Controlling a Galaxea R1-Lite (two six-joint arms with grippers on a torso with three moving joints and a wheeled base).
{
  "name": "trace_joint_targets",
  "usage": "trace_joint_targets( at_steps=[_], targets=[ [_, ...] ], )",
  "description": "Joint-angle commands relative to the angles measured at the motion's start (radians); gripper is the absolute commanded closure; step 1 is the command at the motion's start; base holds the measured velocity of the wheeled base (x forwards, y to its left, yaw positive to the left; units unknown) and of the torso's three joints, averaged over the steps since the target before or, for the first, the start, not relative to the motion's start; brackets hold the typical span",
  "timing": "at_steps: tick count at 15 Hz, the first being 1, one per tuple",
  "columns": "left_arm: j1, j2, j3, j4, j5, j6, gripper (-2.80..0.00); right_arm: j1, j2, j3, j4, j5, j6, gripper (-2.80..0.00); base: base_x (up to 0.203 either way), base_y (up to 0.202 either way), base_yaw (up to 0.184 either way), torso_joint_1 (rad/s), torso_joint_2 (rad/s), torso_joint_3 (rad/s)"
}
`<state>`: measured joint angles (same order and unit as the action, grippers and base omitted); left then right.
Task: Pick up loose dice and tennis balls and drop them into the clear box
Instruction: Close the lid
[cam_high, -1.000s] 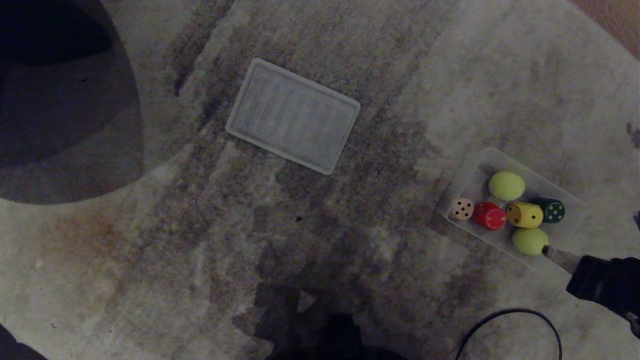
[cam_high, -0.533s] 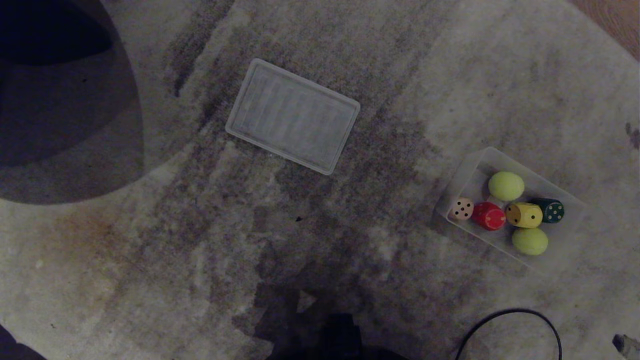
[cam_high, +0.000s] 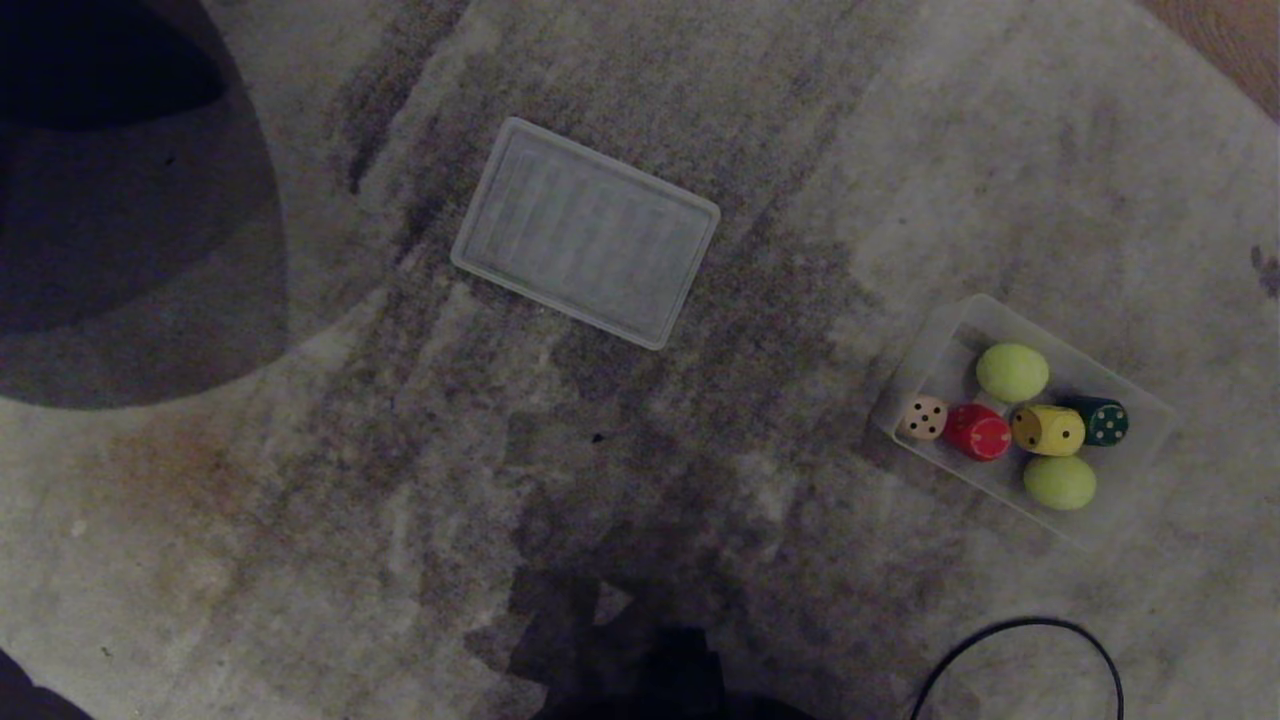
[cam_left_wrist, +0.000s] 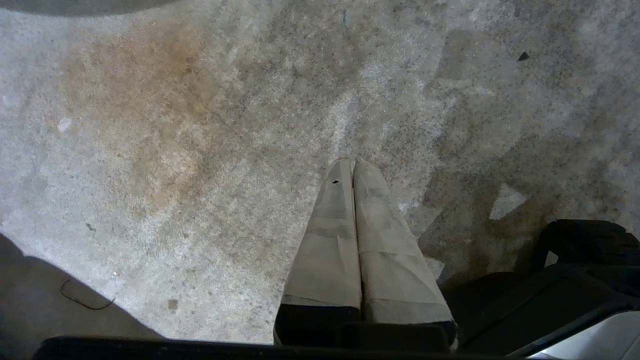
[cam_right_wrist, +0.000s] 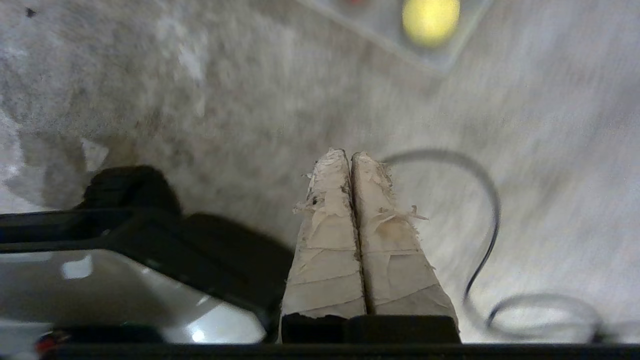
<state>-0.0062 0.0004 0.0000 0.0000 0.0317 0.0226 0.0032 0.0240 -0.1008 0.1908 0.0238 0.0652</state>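
Near: both arms tucked low over carpet (cam_high: 300, 560), out of head view.
Left gripper (cam_left_wrist: 352, 165): jaws pressed together, holding nothing.
Right gripper (cam_right_wrist: 348, 156): jaws pressed together, empty, above black cable (cam_right_wrist: 492, 210).
Farther right: clear box (cam_high: 935, 345) on carpet holds 4 dice (cam_high: 978, 432) and 2 tennis balls (cam_high: 1012, 372); none loose, job looks done.
Farthest: lid (cam_high: 585, 232) lying flat, well apart from box.
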Motion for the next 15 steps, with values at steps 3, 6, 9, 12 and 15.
trace_joint_targets(
  at_steps=[3,6,9,12,15],
  targets=[
    [0.000,0.001,0.002,0.000,0.001,0.000,0.00,0.000,-0.024,0.078,-0.134,-0.016,-0.021,0.00,0.000,0.000,0.000,0.000,0.00,0.000],
    [0.000,0.001,0.002,0.000,0.001,0.000,0.00,0.000,-0.024,0.078,-0.134,-0.021,-0.019,0.00,0.000,0.000,0.000,0.000,0.00,0.000],
    [0.000,0.001,0.002,0.000,0.001,0.000,0.00,0.000,-0.024,0.081,-0.139,-0.022,-0.019,0.00,0.000,0.000,0.000,0.000,0.00,0.000],
    [0.000,0.001,0.002,0.000,0.001,-0.001,0.00,0.000,-0.024,0.081,-0.139,-0.022,-0.021,0.00,0.000,0.000,0.000,0.000,0.00,0.000],
    [0.000,0.001,0.002,0.000,0.000,-0.002,0.00,0.000,-0.024,0.081,-0.139,-0.022,-0.022,0.00,0.000,0.000,0.000,0.000,0.00,0.000]
  ],
)
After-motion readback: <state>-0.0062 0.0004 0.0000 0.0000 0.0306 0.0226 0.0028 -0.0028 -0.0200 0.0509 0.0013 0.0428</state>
